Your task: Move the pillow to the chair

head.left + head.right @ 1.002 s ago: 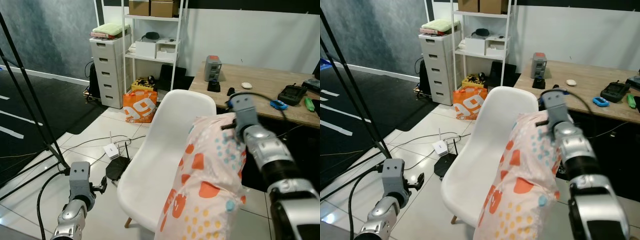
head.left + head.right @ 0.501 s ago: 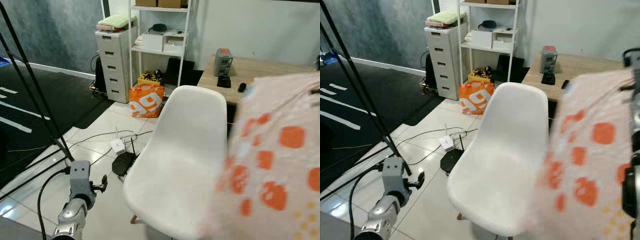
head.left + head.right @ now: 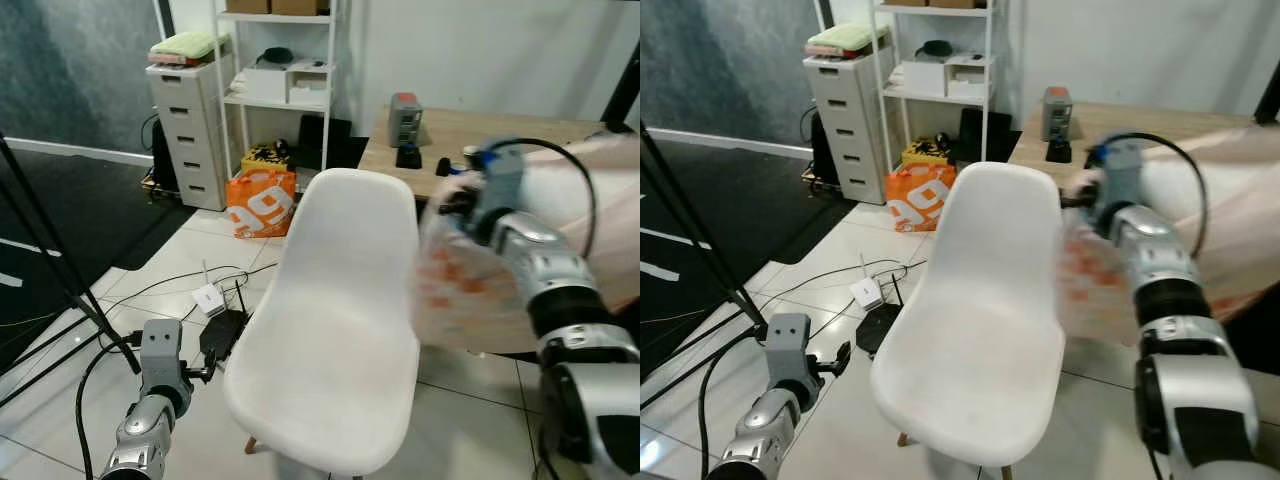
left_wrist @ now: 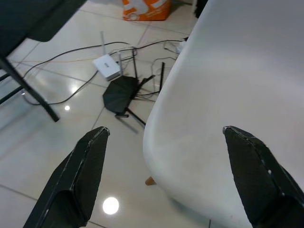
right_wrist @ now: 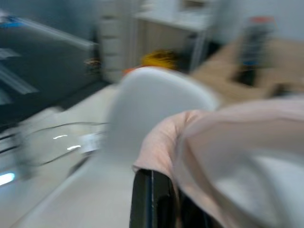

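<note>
Your right gripper is raised beside the top of the white chair, its fingers pinched on the fabric of the pillow. The pillow is pale pink with orange spots and hangs in the air to the right of the chair back, blurred. It sits just beside the backrest edge and above seat level, not yet resting on the seat. In the right wrist view one black finger presses into a fold of the cloth, with the chair shell beyond it.

Your left gripper is low at your left side, its two black fingers spread wide apart and holding nothing. It looks at the front edge of the seat and the tiled floor, where a black router and a small white box lie among cables.

A wooden desk stands behind the chair, with a shelf unit and an orange bag further left.

The step in hand looks like carrying the pillow over the seat. To do it well, swing the pillow leftward across the backrest edge until its bulk hangs over the middle of the seat. Lower it until the seat takes the weight, then loosen the pinch. Letting go too soon, while it hangs off to the side, would likely drop it on the floor.
</note>
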Controlling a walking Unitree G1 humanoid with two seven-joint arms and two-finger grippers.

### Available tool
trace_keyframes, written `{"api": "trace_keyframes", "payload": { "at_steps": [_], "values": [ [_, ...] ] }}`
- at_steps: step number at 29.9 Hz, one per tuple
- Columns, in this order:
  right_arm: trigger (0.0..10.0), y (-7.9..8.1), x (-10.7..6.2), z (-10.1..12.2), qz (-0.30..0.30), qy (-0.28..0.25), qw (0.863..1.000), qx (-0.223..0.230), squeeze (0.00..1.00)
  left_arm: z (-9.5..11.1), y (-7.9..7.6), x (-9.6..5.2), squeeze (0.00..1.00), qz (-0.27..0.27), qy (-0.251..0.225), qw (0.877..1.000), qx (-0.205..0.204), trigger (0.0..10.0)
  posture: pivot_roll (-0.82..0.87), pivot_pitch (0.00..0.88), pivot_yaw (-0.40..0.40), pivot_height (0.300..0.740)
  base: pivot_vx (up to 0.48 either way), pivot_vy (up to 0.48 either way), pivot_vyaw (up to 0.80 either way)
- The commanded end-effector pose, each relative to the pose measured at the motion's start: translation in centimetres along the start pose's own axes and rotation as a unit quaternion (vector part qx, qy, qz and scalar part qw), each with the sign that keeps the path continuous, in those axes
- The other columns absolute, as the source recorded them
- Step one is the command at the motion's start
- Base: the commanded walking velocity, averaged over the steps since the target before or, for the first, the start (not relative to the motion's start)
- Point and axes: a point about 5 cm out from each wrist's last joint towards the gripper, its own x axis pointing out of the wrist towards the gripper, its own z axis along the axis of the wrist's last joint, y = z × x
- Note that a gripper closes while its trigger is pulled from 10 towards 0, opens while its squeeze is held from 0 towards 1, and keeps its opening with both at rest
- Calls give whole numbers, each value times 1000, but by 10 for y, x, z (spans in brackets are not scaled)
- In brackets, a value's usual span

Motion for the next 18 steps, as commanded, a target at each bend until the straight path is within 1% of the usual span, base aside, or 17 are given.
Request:
{"api": "trace_keyframes", "payload": {
  "at_steps": [1,3,4,5,7,8,9,11,12,15,16,18],
  "values": [
    [10000,62,3,58,179,-117,977,-3,0,-3,1,-1,0,-1,7,1000,4,10000,-181,11,-34,740,0,0,0],
    [10000,62,3,58,179,-117,977,-3,0,-3,1,-1,0,-1,7,1000,4,10000,-181,11,-34,740,0,0,0],
    [10000,73,1,60,207,-122,971,2,0,-3,1,-1,0,-1,7,1000,4,10000,-181,11,-34,740,0,0,0],
    [10000,73,1,60,207,-122,971,2,0,-3,1,-1,0,-1,7,1000,4,10000,-181,11,-34,740,0,0,0],
    [10000,104,-4,63,271,-127,954,-7,0,-3,0,-1,0,-1,7,1000,4,10000,-181,13,-34,740,0,0,0],
    [10000,114,-4,62,288,-128,949,-9,0,-3,0,-2,0,0,7,1000,3,10000,-180,13,-35,740,0,0,0],
    [10000,119,-4,63,295,-129,947,-6,0,-4,0,-2,0,0,8,1000,3,10000,-180,13,-35,740,0,0,0],
    [10000,119,-2,63,293,-133,947,-2,0,-4,0,-2,0,1,8,1000,2,10000,-181,13,-35,740,0,0,0],
    [10000,114,2,65,282,-138,949,6,0,-5,0,-2,0,2,9,1000,2,10000,-180,13,-35,740,0,0,0],
    [10000,110,4,67,277,-145,950,18,0,-5,0,-3,0,2,9,1000,1,10000,-180,13,-35,740,0,0,0],
    [10000,111,3,68,284,-146,947,24,0,-6,0,-3,0,3,10,1000,1,10000,-184,13,-34,740,0,0,0],
    [10000,111,3,68,284,-146,947,24,0,-6,0,-3,0,3,10,1000,1,10000,-184,13,-34,740,0,0,0]
  ]
}}
